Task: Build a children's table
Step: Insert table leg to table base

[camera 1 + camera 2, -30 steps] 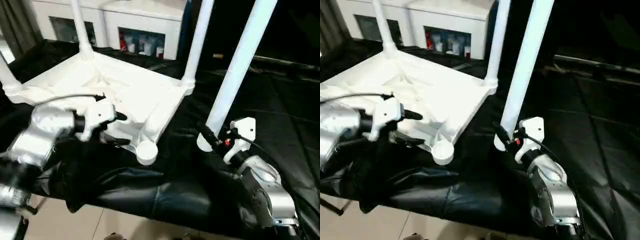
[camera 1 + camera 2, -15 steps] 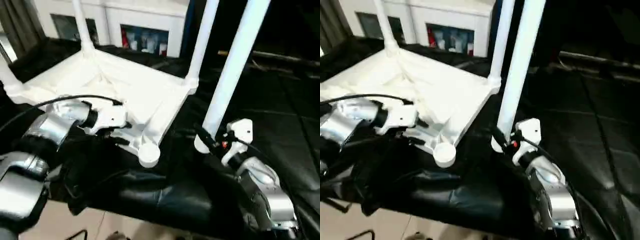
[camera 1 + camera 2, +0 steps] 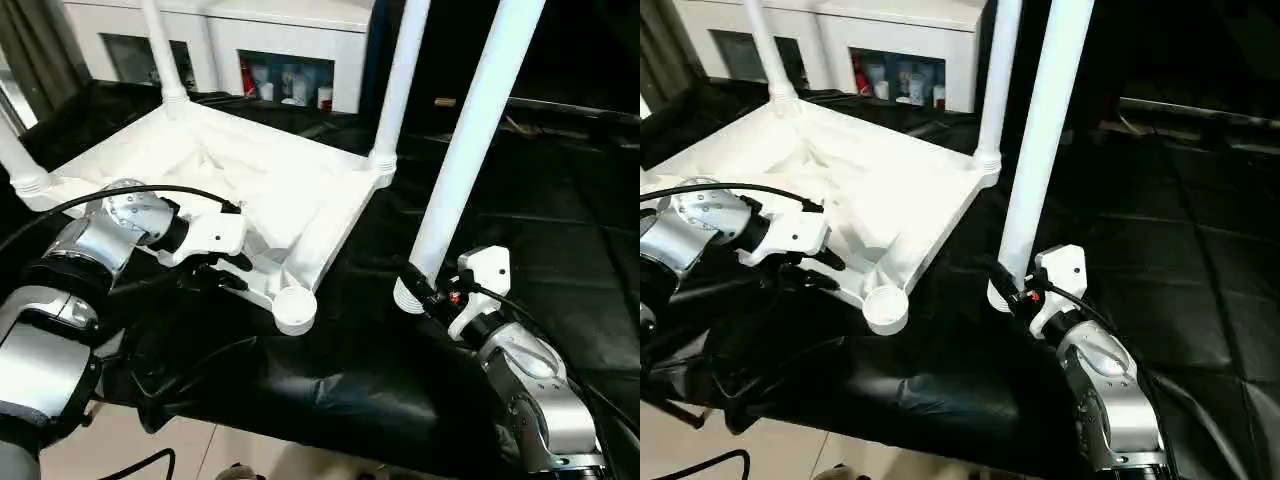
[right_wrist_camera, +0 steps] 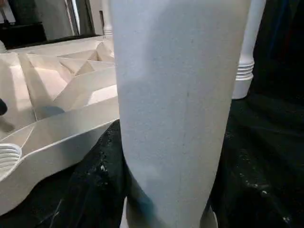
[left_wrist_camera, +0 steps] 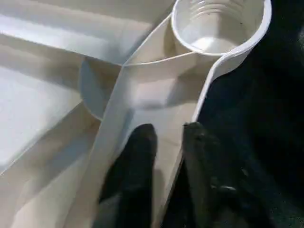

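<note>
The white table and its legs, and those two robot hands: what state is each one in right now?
Table top: upside down on the black cloth, ribbed side up.
Three legs: standing upright in corner sockets.
Near corner socket: empty.
Fourth leg: upright, loose, foot just above the cloth beside the top.
Left gripper: jaws astride the top's edge wall.
Right gripper: holding the fourth leg's base.

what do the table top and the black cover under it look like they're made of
Table top: probably moulded plastic, white with a smooth, faint sheen; thin ribs and a threaded corner socket suggest moulding. Black cover: looks like soft glossy sheeting, maybe vinyl or coated fabric, since it wrinkles and reflects light.
</note>
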Controlling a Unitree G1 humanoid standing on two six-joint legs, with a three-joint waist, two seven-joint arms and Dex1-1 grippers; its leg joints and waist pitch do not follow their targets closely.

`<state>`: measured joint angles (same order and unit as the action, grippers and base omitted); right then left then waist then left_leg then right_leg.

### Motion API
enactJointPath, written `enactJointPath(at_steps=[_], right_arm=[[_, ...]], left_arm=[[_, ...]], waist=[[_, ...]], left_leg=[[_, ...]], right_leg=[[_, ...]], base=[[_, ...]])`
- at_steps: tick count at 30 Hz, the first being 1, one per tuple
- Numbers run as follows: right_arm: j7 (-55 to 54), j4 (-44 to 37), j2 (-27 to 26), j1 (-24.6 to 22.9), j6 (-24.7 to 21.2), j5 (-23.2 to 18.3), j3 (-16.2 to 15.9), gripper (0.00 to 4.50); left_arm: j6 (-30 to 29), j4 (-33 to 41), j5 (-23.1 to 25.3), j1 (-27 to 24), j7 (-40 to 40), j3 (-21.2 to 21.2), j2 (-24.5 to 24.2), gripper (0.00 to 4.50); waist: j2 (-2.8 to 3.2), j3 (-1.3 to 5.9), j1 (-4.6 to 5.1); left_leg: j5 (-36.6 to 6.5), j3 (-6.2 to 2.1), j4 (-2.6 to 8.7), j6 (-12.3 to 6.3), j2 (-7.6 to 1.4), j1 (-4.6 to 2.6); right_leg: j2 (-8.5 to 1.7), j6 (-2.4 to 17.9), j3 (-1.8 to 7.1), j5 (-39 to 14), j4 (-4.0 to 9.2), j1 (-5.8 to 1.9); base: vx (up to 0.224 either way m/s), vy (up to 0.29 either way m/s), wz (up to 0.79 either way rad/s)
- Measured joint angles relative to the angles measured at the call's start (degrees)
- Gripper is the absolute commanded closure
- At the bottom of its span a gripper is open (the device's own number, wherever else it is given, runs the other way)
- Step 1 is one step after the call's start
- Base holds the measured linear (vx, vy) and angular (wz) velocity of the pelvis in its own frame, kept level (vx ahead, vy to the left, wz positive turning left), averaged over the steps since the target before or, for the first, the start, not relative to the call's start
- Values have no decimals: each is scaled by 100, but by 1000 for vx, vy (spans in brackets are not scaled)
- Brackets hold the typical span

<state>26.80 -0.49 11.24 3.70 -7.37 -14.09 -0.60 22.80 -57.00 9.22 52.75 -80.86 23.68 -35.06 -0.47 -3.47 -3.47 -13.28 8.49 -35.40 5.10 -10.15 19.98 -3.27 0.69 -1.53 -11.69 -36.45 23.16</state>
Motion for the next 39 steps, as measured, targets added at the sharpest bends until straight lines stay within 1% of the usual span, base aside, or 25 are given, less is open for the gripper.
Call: enactJointPath(at_steps=[1, 4, 5, 9, 11, 16, 19, 20, 21, 23, 25, 28, 30, 32, 34, 36, 37, 39], right_arm=[[0, 0, -2, 0, 0, 1, -1, 259], [-1, 1, -9, 15, 0, 7, -15, 259], [-1, 1, -11, 36, 0, 12, -34, 259], [2, 2, -32, 81, 0, 16, -100, 259], [2, 2, -31, 85, 0, 16, -101, 259], [1, 5, -30, 86, 1, 21, -101, 259], [-4, 4, -43, 85, 1, 22, -111, 259], [-5, 4, -44, 83, 1, 22, -117, 259], [-5, 4, -44, 83, 1, 23, -128, 259], [-5, 4, -43, 80, 1, 23, -144, 259], [-4, 4, -43, 78, 1, 23, -159, 259], [-1, 4, -43, 79, 1, 24, -174, 259], [-1, 5, -32, 79, 1, 27, -173, 259], [0, 5, -28, 80, 1, 30, -174, 259], [5, 16, -4, 90, 1, 39, -181, 259], [39, 117, 66, 185, -2, 82, -207, 259], [59, 130, 73, 217, -3, 89, -207, 259], [53, 142, 58, 323, -80, 71, -198, 259]], left_arm=[[-3, 0, -2, 5, -68, -14, 0, 307], [50, -7, 28, -2, -139, 5, 3, 299], [133, -21, 77, -3, -85, 38, 5, 274], [527, -268, 454, -2, 326, 263, 154, 274], [620, -361, 594, -7, 474, 339, 197, 274], [647, -467, 733, 10, 625, 362, 195, 274], [635, -625, 739, 73, 621, 362, 220, 310], [625, -692, 740, 106, 621, 360, 241, 310], [612, -726, 740, 136, 621, 358, 260, 319], [434, -772, 739, 157, 609, 343, 303, 352], [199, -794, 744, 156, 584, 325, 340, 357], [-139, -727, 809, 170, 545, 326, 373, 383], [-391, -677, 857, 190, 527, 328, 400, 387], [-447, -660, 858, 192, 527, 328, 426, 390], [-626, -603, 858, 190, 509, 328, 438, 406], [-1163, -366, 852, 156, 507, 306, 509, 415], [-1341, -269, 846, 132, 508, 287, 547, 418], [-1834, 7, 773, 20, 511, 119, 675, 424]], waist=[[0, 0, -3], [0, 0, -4], [0, 0, -3], [0, 0, -5], [0, 0, -7], [1, 0, -1], [1, 0, -4], [1, 0, -5], [1, 0, -6], [1, 0, -7], [1, 0, -15], [1, 0, -7], [1, 0, 39], [1, 1, 65], [1, 1, 91], [2, 1, 101], [2, 1, 102], [3, 3, 111]], left_leg=[[0, 0, 0, 0, 0, 0], [0, 0, 0, 0, -2, 2], [0, 1, 0, 0, -2, 2], [0, 1, 0, 0, -3, 3], [0, 1, 0, 0, -6, 5], [0, 1, 0, 0, -8, 4], [0, 1, 0, 0, -8, 4], [0, 1, 0, 0, -8, 4], [0, 1, 0, 0, -8, 4], [0, 2, 0, 0, -8, 4], [0, 2, 0, 0, -9, 4], [0, 5, 0, 0, -9, 0], [0, 6, 0, 0, -9, -4], [0, 6, 0, 0, -10, -6], [0, 6, 0, 0, -12, -6], [1, 11, 0, -1, -11, -6], [1, 14, 0, -1, -11, -7], [2, 17, 0, -3, -11, -7]], right_leg=[[0, 0, 0, 0, 1, 0], [0, 0, -2, 0, 3, 0], [-1, 0, -2, 0, 3, 0], [-2, 0, -5, 0, 2, -1], [-2, 0, -10, 0, 3, -1], [-2, 0, -13, 0, 3, -1], [-2, 0, -14, 0, 3, -1], [-2, 0, -14, 0, 3, -1], [-2, 0, -14, 0, 3, -1], [-3, 0, -14, 0, 3, -1], [-4, 0, -17, 0, 3, -1], [-7, 1, -16, 0, 2, -6], [-7, 4, -14, 3, 0, -6], [-6, 4, -15, 3, -2, -6], [-5, 4, -16, 3, -2, -6], [-7, 4, -14, 3, -1, -6], [-7, 4, -13, 3, -1, -6], [-7, 4, -11, 3, 1, -6]], base=[[0, 0, 0], [0, 0, 0], [0, 0, 0], [0, 0, 0], [0, 0, 0], [0, 0, 0], [0, 0, 0], [0, 0, 0], [0, 0, 0], [0, 0, 0], [0, 0, 0], [0, 0, 0], [0, 0, 0], [0, 0, 0], [0, 0, 0], [0, 0, 0], [0, 0, 0], [0, 0, 0]])
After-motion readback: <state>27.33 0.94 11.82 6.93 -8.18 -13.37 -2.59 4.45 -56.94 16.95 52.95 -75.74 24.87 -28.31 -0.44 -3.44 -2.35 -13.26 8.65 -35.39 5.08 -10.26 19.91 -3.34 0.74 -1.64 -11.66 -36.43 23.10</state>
